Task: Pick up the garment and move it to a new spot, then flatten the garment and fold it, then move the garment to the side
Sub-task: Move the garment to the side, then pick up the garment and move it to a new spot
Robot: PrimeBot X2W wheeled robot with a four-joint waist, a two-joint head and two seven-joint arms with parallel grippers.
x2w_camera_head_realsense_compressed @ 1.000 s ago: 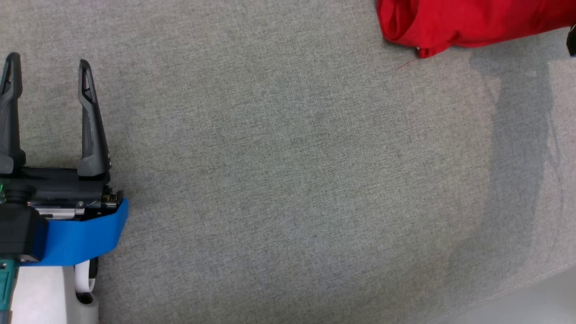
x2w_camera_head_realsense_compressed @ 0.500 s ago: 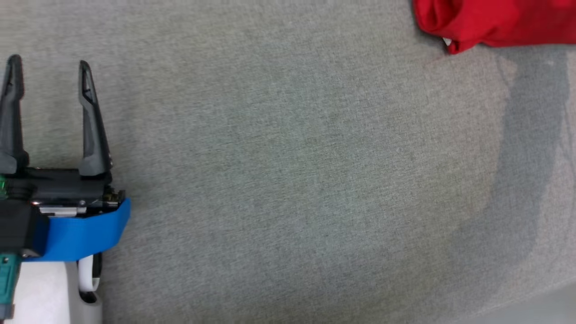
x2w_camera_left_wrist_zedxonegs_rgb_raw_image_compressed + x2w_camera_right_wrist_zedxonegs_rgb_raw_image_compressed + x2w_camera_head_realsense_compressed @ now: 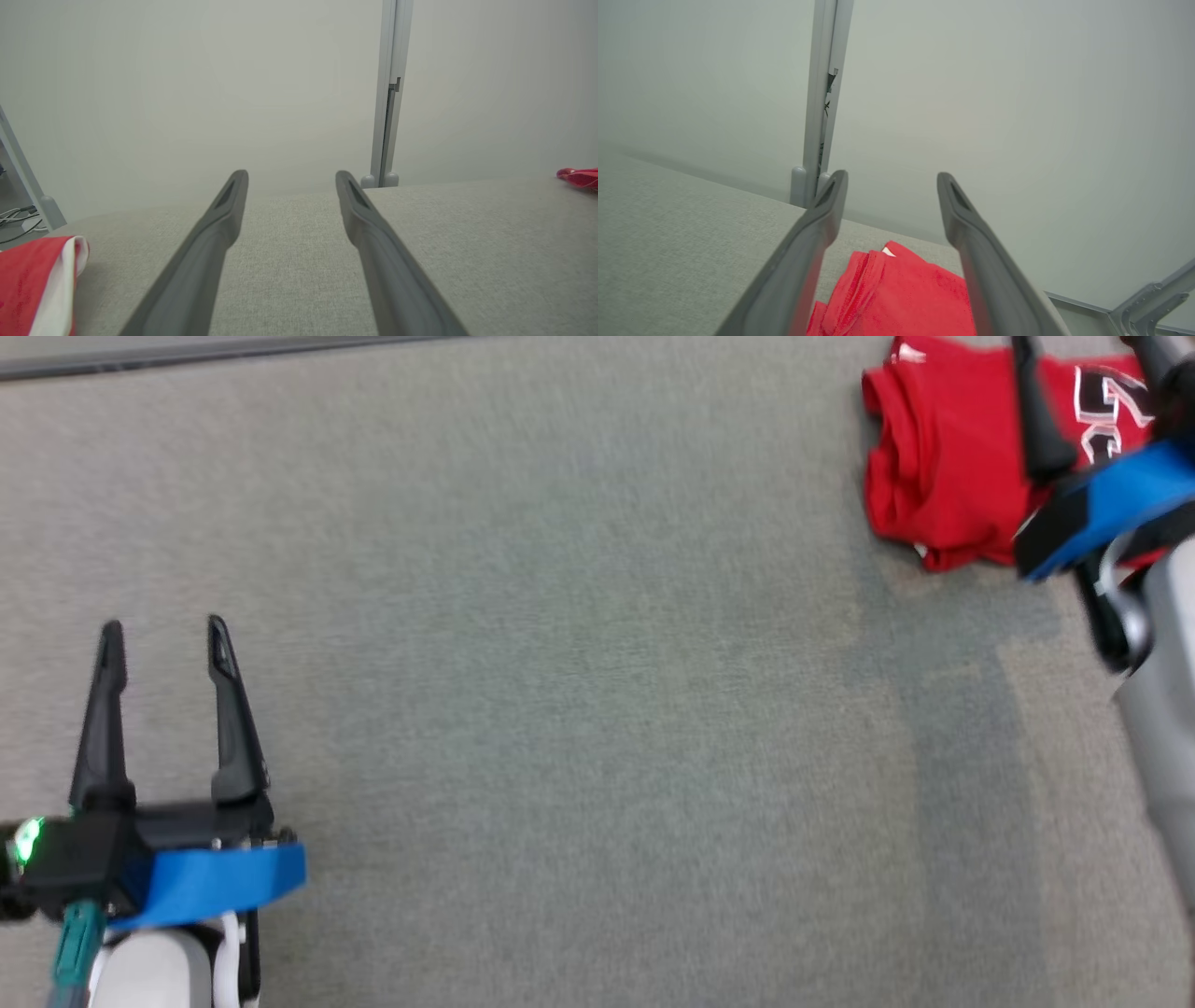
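Folded red garment [image 3: 943,476] by the far right corner of the grey worktop [image 3: 597,709], stacked fold edges turned toward the left edge, numbered print toward the right. Long axis hard to judge, half covered by the right gripper [image 3: 1088,373], poised over it with fingers spread, pinching nothing. Left gripper [image 3: 164,630] near the front left corner, likewise spread and empty. Against half a second ago: whole head view shifted by camera motion, bringing in the worktop's far edge, the print and the right gripper.
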